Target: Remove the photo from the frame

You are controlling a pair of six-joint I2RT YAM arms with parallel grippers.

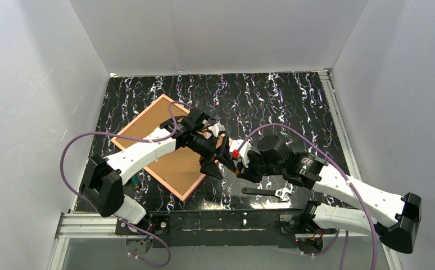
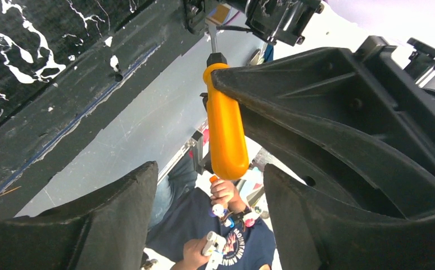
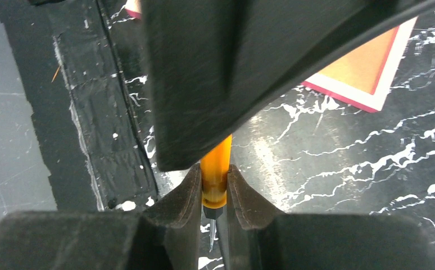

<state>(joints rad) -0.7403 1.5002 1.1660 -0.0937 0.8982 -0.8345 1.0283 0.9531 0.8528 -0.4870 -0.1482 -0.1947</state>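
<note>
The frame (image 1: 146,122) lies on the dark marbled table with its brown back panel up and its pink-red border around it; one corner (image 3: 372,73) shows in the right wrist view. The photo is hidden. My right gripper (image 3: 214,170) is shut on the orange handle of a screwdriver (image 3: 215,169), just off the frame's right edge. My left gripper (image 2: 208,173) meets it there, open, with its fingers either side of the butt of the screwdriver handle (image 2: 226,135) and not touching it. In the top view both grippers (image 1: 222,162) crowd together.
A black wrench-like tool (image 1: 266,193) lies on the table near the front edge, right of centre. A small teal and orange object (image 1: 135,183) sits by the left arm's base. White walls close in three sides. A person (image 2: 226,236) shows beyond the table's front rail.
</note>
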